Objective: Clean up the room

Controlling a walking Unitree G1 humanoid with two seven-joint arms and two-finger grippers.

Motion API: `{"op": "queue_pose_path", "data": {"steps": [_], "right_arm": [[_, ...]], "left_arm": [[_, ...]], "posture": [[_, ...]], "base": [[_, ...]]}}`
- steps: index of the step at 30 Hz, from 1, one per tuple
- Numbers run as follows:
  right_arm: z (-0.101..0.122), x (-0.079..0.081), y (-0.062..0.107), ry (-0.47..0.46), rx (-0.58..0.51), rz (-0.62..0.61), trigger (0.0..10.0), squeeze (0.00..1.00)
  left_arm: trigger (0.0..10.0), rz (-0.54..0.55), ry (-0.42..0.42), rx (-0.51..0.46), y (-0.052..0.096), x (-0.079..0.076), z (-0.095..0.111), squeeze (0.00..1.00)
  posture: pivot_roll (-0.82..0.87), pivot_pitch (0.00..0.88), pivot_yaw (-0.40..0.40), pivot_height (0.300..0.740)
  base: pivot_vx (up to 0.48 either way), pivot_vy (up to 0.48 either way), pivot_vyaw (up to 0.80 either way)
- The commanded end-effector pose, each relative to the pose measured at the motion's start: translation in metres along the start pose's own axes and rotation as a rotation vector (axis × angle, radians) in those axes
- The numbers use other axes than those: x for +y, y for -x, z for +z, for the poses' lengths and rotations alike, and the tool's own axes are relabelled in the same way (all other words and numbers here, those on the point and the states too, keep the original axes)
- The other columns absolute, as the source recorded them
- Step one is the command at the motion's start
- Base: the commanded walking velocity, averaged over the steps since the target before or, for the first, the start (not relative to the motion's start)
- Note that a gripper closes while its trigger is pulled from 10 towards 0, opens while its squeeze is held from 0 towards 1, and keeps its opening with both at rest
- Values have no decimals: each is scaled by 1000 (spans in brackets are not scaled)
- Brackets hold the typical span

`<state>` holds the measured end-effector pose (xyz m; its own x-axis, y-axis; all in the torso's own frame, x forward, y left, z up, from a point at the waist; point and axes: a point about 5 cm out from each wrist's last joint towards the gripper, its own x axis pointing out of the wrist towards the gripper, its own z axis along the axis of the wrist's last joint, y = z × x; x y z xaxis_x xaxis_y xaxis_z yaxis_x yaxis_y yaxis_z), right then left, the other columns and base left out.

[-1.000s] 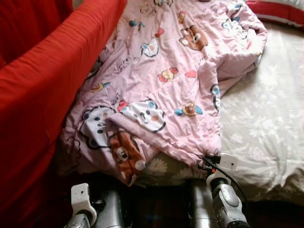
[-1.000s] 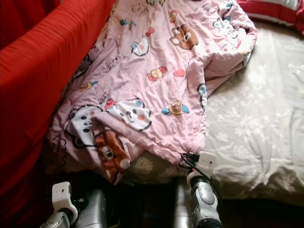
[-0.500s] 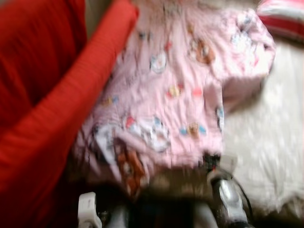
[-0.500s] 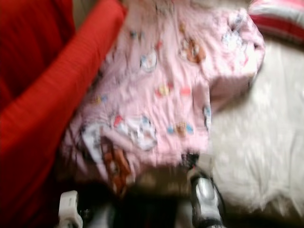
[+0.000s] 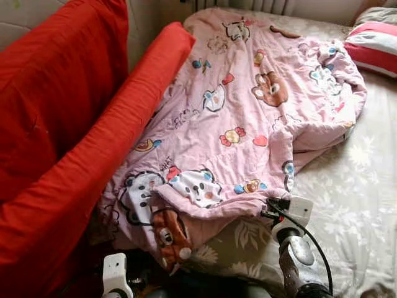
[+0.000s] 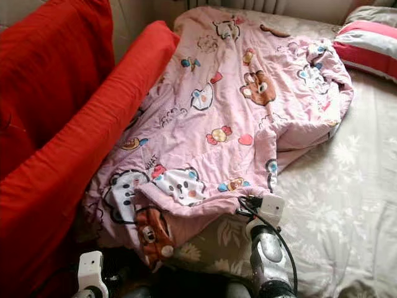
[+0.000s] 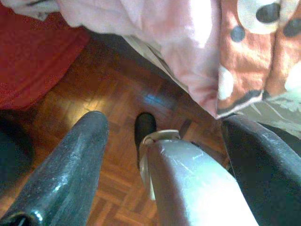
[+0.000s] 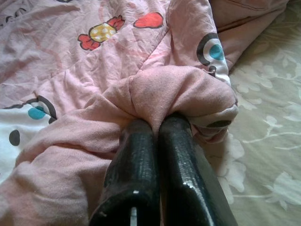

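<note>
Red sofa (image 5: 56, 124) beside floral-sheeted bed (image 5: 366, 186), striped pillow (image 5: 375, 46), wood parquet floor (image 7: 103, 117), daylight

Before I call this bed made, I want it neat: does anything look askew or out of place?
Yes. The pink quilt lies crumpled and skewed, bunched toward the red cushion, leaving the floral sheet bare. Its near corner droops over the bed edge, and the right gripper is shut on a pinched fold.

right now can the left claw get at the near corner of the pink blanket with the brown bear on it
Probably yes. The left claw hangs open by the bed edge, just beside the pink blanket corner drooping off the bed, with nothing between them.
</note>
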<state>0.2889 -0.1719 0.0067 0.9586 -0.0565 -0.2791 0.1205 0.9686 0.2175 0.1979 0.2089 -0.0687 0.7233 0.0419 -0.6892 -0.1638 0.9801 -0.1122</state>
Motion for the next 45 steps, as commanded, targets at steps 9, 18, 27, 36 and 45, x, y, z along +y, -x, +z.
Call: {"op": "queue_pose_path", "data": {"steps": [9, 18, 27, 36, 45], "right_arm": [[-7, -6, 4, -4, 30, -31, 10000, 0], [-6, -8, 3, 0, 28, -40, 10000, 0], [-6, -9, 3, 1, 27, -47, 10000, 0], [-4, -12, 3, 3, 24, -56, 10000, 0], [-3, -13, 2, 8, 19, -68, 10000, 0]], "left_arm": [[10000, 9, -8, 66, 5, 5, -16, 0], [10000, 1, -13, 69, 5, 5, -16, 0], [10000, 0, -6, 72, 5, 5, -16, 0], [10000, -3, -4, 71, 5, 4, -16, 0], [10000, -6, -1, 69, 5, 4, -16, 0]], "posture": [[-10, 220, 22, 740], [-8, 224, 23, 740], [-7, 225, 22, 740], [-7, 226, 21, 740], [-6, 226, 21, 740]], "base": [[0, 0, 0], [0, 0, 0], [0, 0, 0], [0, 0, 0], [-142, 0, 0]]}}
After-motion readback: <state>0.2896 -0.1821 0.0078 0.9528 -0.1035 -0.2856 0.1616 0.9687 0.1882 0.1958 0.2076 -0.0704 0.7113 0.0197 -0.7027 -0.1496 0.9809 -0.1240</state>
